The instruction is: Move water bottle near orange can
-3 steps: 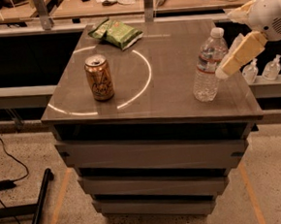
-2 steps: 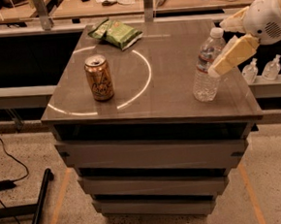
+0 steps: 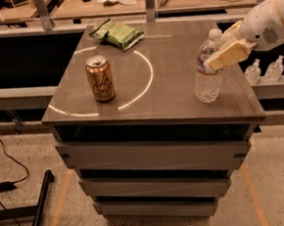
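The water bottle (image 3: 208,75) stands upright near the right edge of the grey table (image 3: 170,93), clear and ribbed with a white cap. The orange can (image 3: 100,79) stands upright on the left part of the table, inside a white ring marking. My gripper (image 3: 224,49) comes in from the right on a white arm and sits at the bottle's upper part, one tan finger (image 3: 227,54) across the front of the bottle near its neck. The other finger is behind the bottle, mostly hidden.
A green snack bag (image 3: 117,33) lies at the table's back. Two small pump-top bottles (image 3: 265,70) stand on a ledge to the right of the table. Desks with clutter stand behind. A cable and a dark bar lie on the floor at left.
My gripper has moved left and down, from beside the bottle's right side to around its upper part. The bottle and the can have not moved.
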Controlling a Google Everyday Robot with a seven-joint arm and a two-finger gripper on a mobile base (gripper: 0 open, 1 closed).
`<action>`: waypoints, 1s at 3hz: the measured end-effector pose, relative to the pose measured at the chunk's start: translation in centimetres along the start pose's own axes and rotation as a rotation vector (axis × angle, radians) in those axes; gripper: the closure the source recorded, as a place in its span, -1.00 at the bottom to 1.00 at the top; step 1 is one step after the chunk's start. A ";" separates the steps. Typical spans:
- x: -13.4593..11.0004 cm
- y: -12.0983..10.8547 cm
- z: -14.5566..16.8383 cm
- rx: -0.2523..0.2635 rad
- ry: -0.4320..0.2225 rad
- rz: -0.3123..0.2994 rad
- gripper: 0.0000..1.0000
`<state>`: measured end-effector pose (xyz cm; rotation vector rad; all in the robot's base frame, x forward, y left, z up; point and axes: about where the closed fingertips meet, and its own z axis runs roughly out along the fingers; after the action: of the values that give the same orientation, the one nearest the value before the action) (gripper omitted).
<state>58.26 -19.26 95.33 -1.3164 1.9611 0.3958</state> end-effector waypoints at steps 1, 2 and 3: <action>-1.2 -0.2 0.4 -0.040 -0.034 -0.006 1.00; -5.2 0.4 0.3 -0.100 -0.121 -0.056 1.00; -9.9 2.3 2.0 -0.174 -0.153 -0.160 1.00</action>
<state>59.11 -10.46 100.77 -1.4947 1.7128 0.5816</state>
